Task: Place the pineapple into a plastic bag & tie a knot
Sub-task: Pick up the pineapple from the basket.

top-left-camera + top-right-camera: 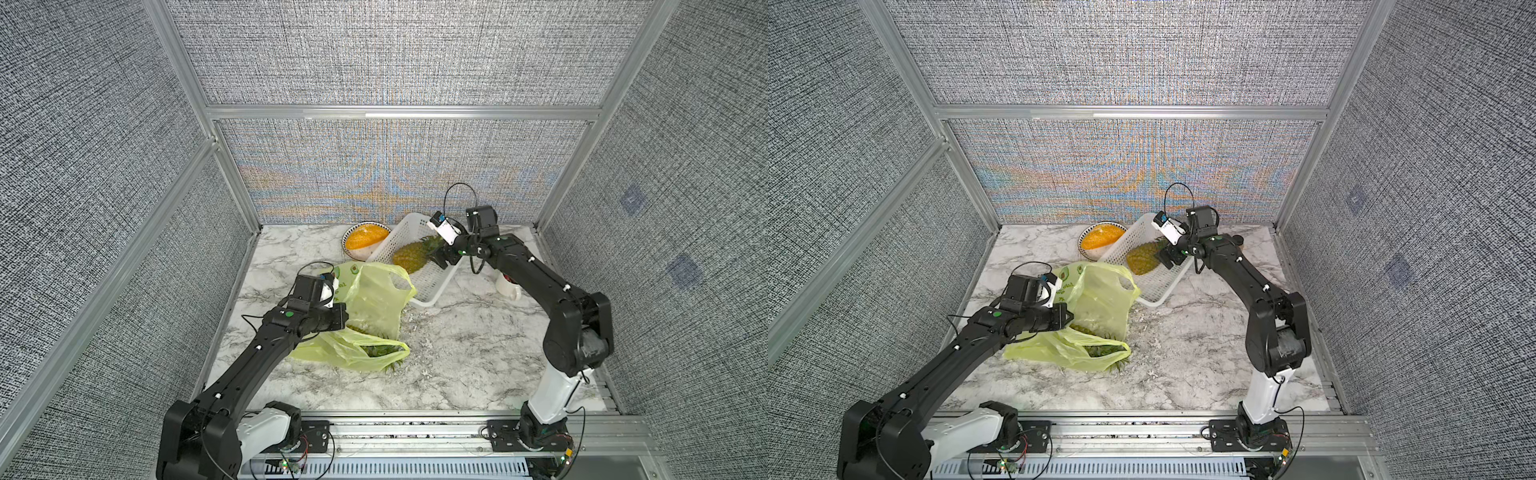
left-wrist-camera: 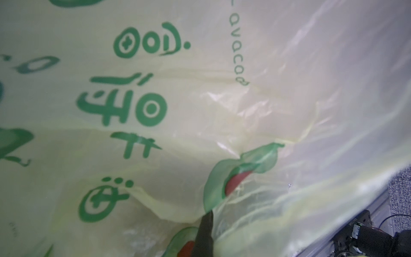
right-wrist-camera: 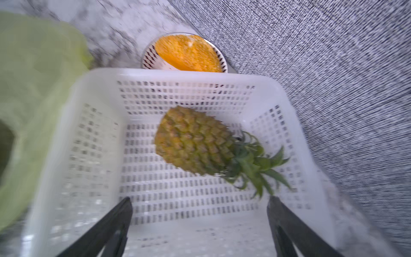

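**Pineapple lying in the basket, bag pinched by 1 arm**

In both top views the pineapple [image 1: 409, 257] is lying on its side in the white basket [image 1: 432, 300] at the back of the tabletop [image 1: 457, 357]. The right pincer [image 1: 443, 258] is hovering spread just over its crown. The plastic bag [image 1: 376, 305] is sitting just beside the basket, and green leaves [image 1: 376, 351] are showing through its lower fold.

In the left wrist view the left pincer [image 2: 205, 224] is pressing together on the bag's film, which is filling the picture. Green print is reading "avocad", the rest being creased away, and "ood."; the other green characters I cannot read. 2 avocado drawings [image 2: 240, 173] are showing.

In the right wrist view, which is blurred, the right pincer is standing wide with nothing in it, apart from the fruit.

The fruit is likely handling as heavy, stiff and rough-skinned, so gripping across the body near the crown looks safest. The bag is thin, soft and slippery, and the spiky leaves could be tearing it.
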